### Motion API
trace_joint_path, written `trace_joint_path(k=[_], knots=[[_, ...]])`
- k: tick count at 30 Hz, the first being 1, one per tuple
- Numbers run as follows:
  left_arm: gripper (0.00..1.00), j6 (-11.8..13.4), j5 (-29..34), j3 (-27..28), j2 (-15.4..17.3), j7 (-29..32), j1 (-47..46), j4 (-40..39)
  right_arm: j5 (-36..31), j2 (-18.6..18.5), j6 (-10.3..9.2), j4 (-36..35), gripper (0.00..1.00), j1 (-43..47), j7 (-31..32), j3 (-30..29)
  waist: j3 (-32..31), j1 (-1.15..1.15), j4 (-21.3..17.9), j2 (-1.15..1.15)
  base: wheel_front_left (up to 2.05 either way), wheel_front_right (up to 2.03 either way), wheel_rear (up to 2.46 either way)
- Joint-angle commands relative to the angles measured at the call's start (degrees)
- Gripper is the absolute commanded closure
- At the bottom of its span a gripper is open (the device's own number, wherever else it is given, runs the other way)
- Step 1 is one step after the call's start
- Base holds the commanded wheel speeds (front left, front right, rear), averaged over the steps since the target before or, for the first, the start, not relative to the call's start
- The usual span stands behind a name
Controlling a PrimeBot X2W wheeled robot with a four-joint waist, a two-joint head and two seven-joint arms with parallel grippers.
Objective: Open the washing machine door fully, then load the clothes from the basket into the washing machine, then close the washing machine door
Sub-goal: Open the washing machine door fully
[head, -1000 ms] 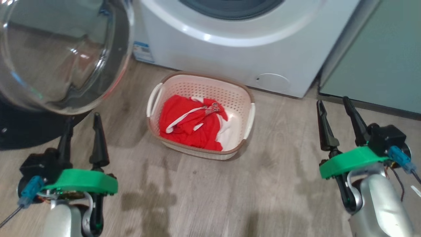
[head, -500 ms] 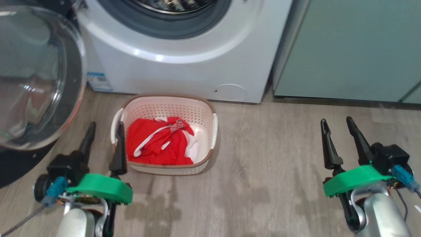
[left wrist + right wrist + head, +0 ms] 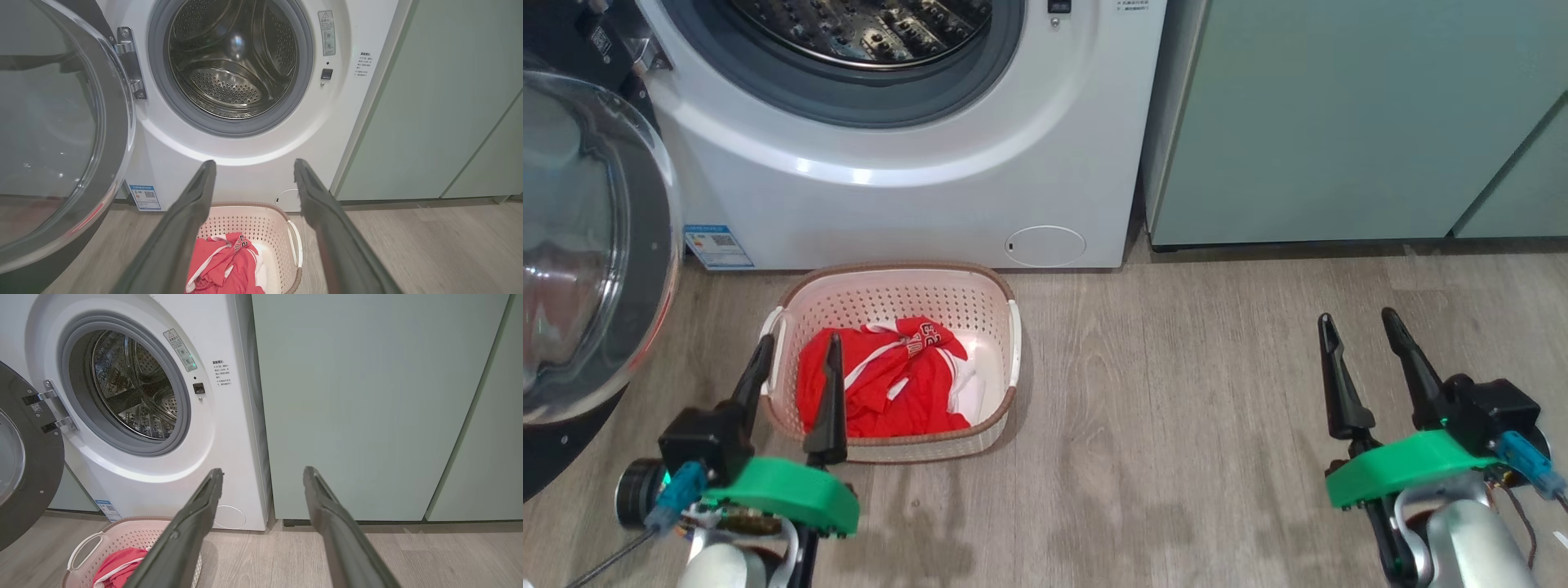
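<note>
One washing machine (image 3: 915, 188), one basket (image 3: 907, 302), one garment and two grippers are here. The machine is a white front-loader; its steel drum (image 3: 866, 33), studded with holes, sits inside a grey rubber gasket (image 3: 849, 102). A small blue sticker (image 3: 717, 247) is low on its front at the left and a small round white flap (image 3: 1045, 245) is low at the right.

The washing machine door (image 3: 572, 245) is swung wide open to the left on a metal hinge (image 3: 130, 61). It has a broad black ring around a bulging clear glass bowl.

The basket stands on the grey wood-look floor (image 3: 1176, 408) just in front of the machine. It is cream and perforated, with a brown rim and two white handles, one at each short end. Inside it lie the clothes (image 3: 882, 384), a crumpled bright red piece with white stripes and white lettering, heaped toward the basket's left.

The left gripper (image 3: 799, 341) has its two dark fingers spread wide and holds nothing. From the head view it hangs over the near left edge of the basket. The right gripper (image 3: 1357, 317) is just as wide and empty, well apart to the right over bare floor. It faces the pale green cabinets (image 3: 1323, 122) beside the machine.
</note>
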Motion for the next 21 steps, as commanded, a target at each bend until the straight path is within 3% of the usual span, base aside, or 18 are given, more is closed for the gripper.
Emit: trace_joint_path(k=[1,21], knots=[[0.00,0.4,0.2,1.6,0.9,0.1,-1.2,-2.3,0.4,0.1,0.00,-2.3,0.00,-1.1,-0.5,1.6,0.0,0.00,0.0,0.00,0.00,0.00,0.00],[0.00,1.3,-0.5,1.1,1.4,0.1,-1.5,-1.1,0.6,0.1,0.00,-2.2,0.00,-1.8,-0.5,1.8,0.1,0.00,-0.3,0.00,0.00,0.00,0.00]])
